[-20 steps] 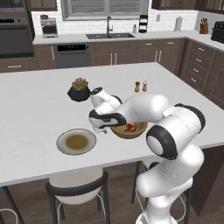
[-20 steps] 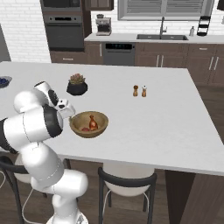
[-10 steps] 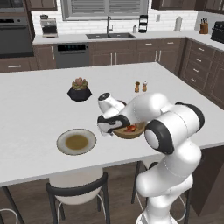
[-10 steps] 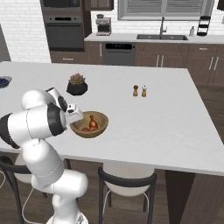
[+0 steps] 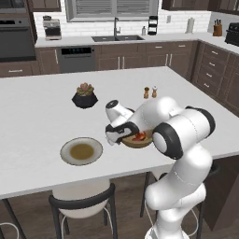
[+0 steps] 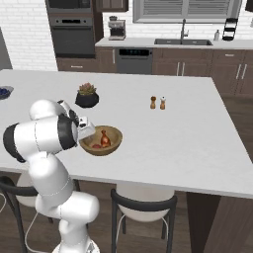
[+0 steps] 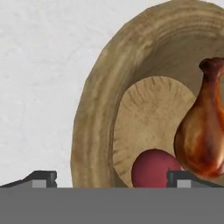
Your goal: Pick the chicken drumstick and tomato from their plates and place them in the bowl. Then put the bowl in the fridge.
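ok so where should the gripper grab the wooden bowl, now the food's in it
Probably the left rim of the bowl, straddled from above with one fingertip inside and one outside. The wall is thick and sloping there, and the tomato and chicken drumstick lie further in.

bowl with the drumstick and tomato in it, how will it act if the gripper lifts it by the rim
The bowl looks like rigid wood, so its thick rim should not flex. Held at one side it will likely tilt. The round tomato may then roll across the floor, and the drumstick, leaning against the wall, could slide.
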Controlling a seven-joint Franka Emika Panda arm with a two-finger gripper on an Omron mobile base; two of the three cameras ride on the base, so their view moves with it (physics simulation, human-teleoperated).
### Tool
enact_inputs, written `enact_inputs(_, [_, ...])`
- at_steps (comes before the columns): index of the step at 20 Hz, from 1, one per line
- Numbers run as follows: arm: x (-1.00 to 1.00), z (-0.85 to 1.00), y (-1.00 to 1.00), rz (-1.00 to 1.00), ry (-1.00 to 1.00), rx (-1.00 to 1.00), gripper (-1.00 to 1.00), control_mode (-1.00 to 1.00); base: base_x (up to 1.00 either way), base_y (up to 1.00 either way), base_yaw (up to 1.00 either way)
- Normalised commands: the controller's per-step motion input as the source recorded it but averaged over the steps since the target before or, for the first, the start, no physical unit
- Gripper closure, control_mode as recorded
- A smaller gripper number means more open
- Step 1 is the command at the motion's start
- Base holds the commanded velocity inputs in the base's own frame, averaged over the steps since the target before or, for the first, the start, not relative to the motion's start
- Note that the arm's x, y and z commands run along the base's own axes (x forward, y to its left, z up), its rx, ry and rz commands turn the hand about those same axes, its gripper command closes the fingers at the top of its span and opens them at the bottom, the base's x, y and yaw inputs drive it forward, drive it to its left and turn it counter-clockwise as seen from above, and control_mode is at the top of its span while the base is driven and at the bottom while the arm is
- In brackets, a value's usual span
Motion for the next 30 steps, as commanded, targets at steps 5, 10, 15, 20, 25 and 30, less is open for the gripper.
enact_inputs(5, [0.04,-0.24,0.0,0.02,0.0,0.0,-1.0,-1.0,0.0,0.0,0.0])
enact_inputs(10, [0.0,-0.28,0.0,0.0,0.0,0.0,-1.0,-1.0,0.0,0.0,0.0])
enact_inputs(15, [0.0,-0.12,-0.03,0.0,0.0,0.0,1.0,-1.0,0.0,0.0,0.0])
enact_inputs(20, [0.0,0.0,-0.11,0.0,0.0,0.0,1.0,-1.0,0.0,0.0,0.0])
enact_inputs(25, [0.0,0.0,-0.04,0.0,0.0,0.0,1.0,-1.0,0.0,0.0,0.0])
enact_inputs(30, [-0.18,0.19,0.0,0.01,0.0,0.0,1.0,-1.0,0.0,0.0,0.0])
